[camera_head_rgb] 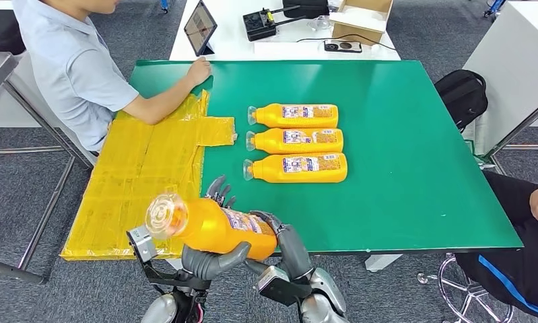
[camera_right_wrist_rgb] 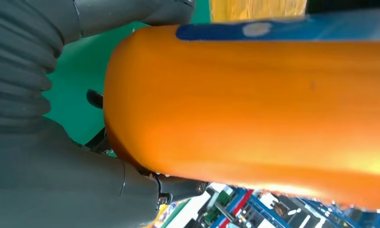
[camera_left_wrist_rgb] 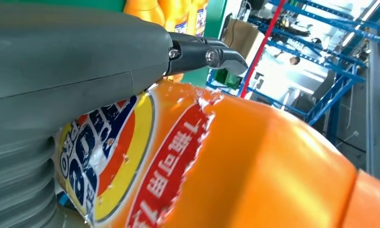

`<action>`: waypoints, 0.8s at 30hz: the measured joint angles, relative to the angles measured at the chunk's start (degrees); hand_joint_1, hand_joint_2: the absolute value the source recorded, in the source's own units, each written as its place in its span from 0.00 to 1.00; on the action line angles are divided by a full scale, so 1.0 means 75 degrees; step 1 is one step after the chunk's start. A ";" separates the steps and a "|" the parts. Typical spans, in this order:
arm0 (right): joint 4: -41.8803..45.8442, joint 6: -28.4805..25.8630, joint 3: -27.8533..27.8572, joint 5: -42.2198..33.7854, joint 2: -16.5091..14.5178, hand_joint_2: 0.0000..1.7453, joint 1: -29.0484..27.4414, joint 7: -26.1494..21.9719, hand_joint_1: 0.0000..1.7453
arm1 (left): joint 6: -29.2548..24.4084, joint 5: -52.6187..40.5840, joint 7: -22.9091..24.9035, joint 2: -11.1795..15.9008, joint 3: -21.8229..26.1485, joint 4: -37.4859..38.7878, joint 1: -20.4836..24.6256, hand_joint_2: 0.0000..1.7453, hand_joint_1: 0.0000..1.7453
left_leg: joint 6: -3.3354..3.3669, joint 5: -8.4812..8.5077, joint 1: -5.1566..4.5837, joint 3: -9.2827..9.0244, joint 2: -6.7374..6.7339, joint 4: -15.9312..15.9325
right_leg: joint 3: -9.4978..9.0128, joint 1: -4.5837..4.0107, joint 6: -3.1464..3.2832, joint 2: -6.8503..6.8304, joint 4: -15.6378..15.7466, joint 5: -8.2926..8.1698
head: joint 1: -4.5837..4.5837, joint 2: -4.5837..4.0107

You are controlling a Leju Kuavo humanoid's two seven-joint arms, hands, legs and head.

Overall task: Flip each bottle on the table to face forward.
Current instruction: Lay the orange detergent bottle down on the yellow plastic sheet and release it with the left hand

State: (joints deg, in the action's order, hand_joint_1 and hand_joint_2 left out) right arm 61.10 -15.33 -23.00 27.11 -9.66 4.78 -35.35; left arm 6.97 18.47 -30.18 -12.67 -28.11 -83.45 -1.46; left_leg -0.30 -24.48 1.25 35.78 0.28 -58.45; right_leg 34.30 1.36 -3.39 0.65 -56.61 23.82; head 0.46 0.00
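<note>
Both hands hold one orange plastic bottle with a clear cap above the near edge of the green tabletop, cap toward the yellow taped cardboard sheet: the left hand cradles it from below, the right hand wraps its base (fingers closed around it). Three more orange bottles lie side by side mid-table, caps pointing left

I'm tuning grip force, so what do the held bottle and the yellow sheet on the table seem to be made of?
The held bottle looks like smooth, glossy orange plastic with a clear cap: highlights run along its body, and its printed film label looks torn in the left wrist view. Both robot hands, left and right, grip it. The yellow sheet looks like cardboard wrapped in shiny yellow tape, judging by its creases and seams.
</note>
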 joint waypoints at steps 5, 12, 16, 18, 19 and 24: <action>-0.0299 -0.0054 -0.0155 -0.0047 -0.0125 1.00 0.0045 0.0005 1.00 | 0.0136 0.0709 0.0042 0.0004 0.0059 -0.0089 -0.0066 1.00 1.00 | -0.0001 0.0001 0.0002 -0.0001 -0.0002 0.0000 | 0.0003 -0.0001 0.0001 0.0000 0.0000 0.0000 | -0.0004 0.0000; -0.0587 -0.0218 -0.0294 -0.0219 -0.0115 0.50 0.0078 -0.0061 0.00 | 0.0477 0.1063 0.0090 0.0082 0.0212 -0.0154 -0.0170 1.00 1.00 | -0.0001 0.0001 0.0000 0.0000 -0.0002 0.0000 | 0.0005 0.0000 0.0001 0.0000 0.0000 0.0000 | -0.0002 0.0000; -0.0632 -0.0498 -0.0365 -0.0096 -0.0058 0.00 0.0005 -0.0052 0.00 | 0.0453 0.0843 0.0173 0.0087 0.0224 -0.0166 -0.0163 1.00 1.00 | 0.0000 0.0000 -0.0001 0.0001 -0.0002 0.0000 | 0.0004 0.0001 0.0001 0.0000 0.0001 0.0000 | -0.0003 0.0000; -0.0627 -0.0757 -0.0376 -0.0004 -0.0027 0.00 -0.0045 -0.0093 0.00 | 0.0529 0.0835 0.0293 0.0091 0.0233 -0.0166 -0.0158 1.00 1.00 | 0.0000 0.0000 -0.0001 0.0001 -0.0002 0.0000 | 0.0004 0.0001 0.0001 0.0000 0.0001 0.0000 | -0.0003 0.0000; -0.0622 -0.0883 -0.0378 0.0035 -0.0012 0.00 -0.0070 -0.0126 0.00 | 0.0571 0.0831 0.0354 0.0096 0.0240 -0.0166 -0.0157 1.00 1.00 | 0.0000 0.0000 -0.0001 0.0001 -0.0002 0.0000 | 0.0004 0.0001 0.0001 0.0000 0.0001 0.0000 | -0.0003 0.0000; -0.0560 -0.1631 -0.0383 0.0318 0.0097 0.00 -0.0211 -0.0337 0.00 | 0.0294 0.0157 0.0486 0.0139 0.0298 -0.0199 -0.0120 1.00 1.00 | 0.0000 0.0000 0.0000 0.0001 -0.0002 0.0000 | 0.0003 0.0000 0.0001 0.0000 0.0001 0.0000 | -0.0003 0.0000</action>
State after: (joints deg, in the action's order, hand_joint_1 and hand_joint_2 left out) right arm 56.89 -27.57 -25.88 29.50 -8.93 3.20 -37.88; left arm 9.17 19.65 -26.53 -11.63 -25.88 -84.94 -2.36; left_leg -0.30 -24.48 1.25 35.78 0.26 -58.45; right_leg 34.32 1.35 -3.38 0.65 -56.61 23.82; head 0.44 0.00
